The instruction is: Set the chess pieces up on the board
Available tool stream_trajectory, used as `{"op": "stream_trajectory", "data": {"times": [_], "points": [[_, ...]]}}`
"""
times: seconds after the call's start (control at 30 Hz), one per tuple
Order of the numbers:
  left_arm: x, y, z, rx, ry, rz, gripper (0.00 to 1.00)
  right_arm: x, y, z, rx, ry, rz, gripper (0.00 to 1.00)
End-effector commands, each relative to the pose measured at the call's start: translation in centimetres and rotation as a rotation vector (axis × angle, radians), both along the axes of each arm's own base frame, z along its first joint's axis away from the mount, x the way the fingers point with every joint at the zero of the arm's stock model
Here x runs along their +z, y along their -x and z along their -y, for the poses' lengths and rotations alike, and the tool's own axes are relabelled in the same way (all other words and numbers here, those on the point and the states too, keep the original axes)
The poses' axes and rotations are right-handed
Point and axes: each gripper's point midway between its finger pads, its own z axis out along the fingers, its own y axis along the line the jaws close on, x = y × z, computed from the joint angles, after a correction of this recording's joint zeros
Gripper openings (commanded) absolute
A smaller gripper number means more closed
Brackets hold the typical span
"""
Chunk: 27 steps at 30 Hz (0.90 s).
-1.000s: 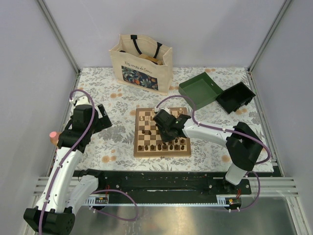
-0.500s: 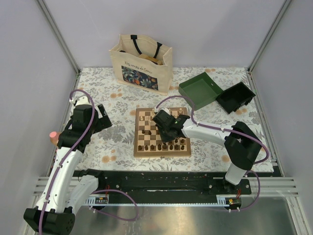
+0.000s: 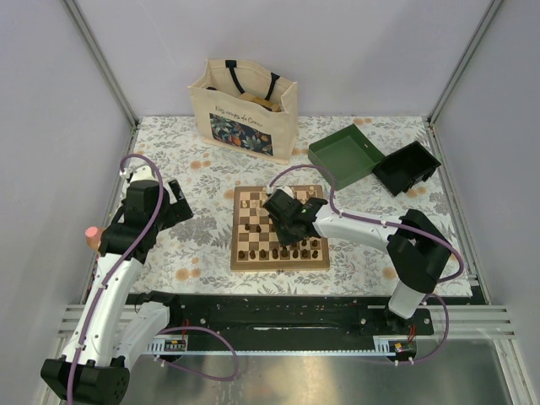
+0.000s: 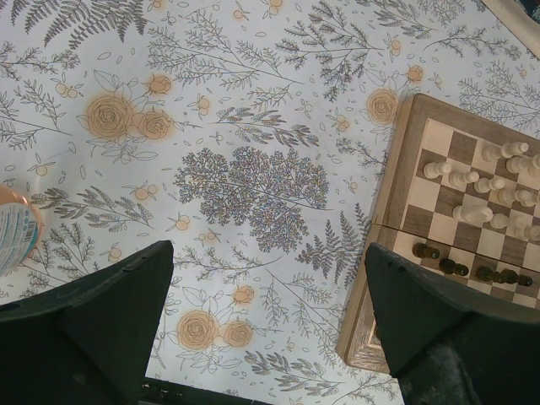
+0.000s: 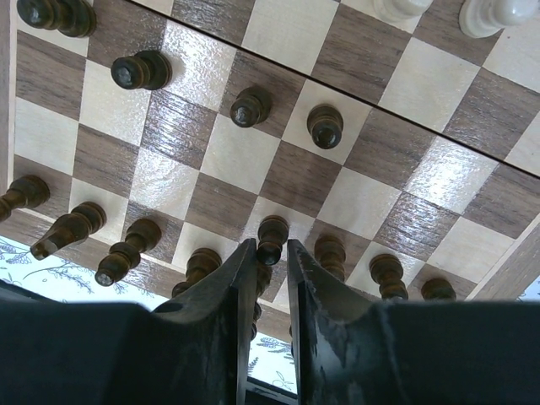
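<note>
A: What's on the table (image 3: 194, 253) from where you sit?

B: One of the biggest things I have is the board (image 3: 280, 229). It lies on the flowered cloth (image 4: 253, 186) about midway between the table's left and right edges, nearer the near edge than the far one

A: And the arms?

B: My left gripper (image 4: 267, 253) hangs over bare cloth towards the table's left edge. Its jaws are spread wide, with nothing between them and nothing touched. The board's left border lies just beside one of its fingers (image 4: 439, 337). My right gripper (image 5: 272, 246) is low over the board's near rows, jaws drawn in to a narrow slot. One dark pawn (image 5: 272, 229) stands upright in that slot at the fingertips. I can't tell whether the pads press on it or only flank it

A: The other chess pieces?

B: The dark pieces (image 5: 139, 69) stand along the board's near edge, a few of them further in. The pale pieces (image 4: 485, 181) crowd its far edge

A: Anything you can't see?

B: From above, the right arm covers the middle of the board, and the pieces are too small to name by kind. The left wrist view cuts off the board's right side. The pawn's foot, though, shows just beyond the fingertips
</note>
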Motion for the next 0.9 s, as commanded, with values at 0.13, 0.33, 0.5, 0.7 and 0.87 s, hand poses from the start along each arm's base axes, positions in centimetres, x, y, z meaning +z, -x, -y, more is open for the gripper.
{"op": "stream_trajectory", "data": {"times": [0.13,0.33,0.5,0.7,0.87], "points": [[0.6,-0.8,0.1,-0.008,0.008,0.044,0.99,1.8,-0.7,-0.6,0.005,-0.019,0.050,0.34],[0.6,-0.7,0.1,-0.009,0.007,0.046,0.99,3.0,-1.2,-1.1,0.009,-0.039,0.075,0.37],[0.7,-0.8,0.2,-0.008,0.008,0.049,0.99,4.4,-2.1,-1.1,0.003,-0.041,0.124,0.40],[0.8,-0.8,0.1,-0.008,0.006,0.051,0.99,5.7,-3.0,-1.3,0.005,-0.041,0.163,0.41],[0.8,-0.7,0.2,-0.013,0.010,0.053,0.99,6.6,-3.8,-1.5,-0.001,-0.059,0.174,0.42]]}}
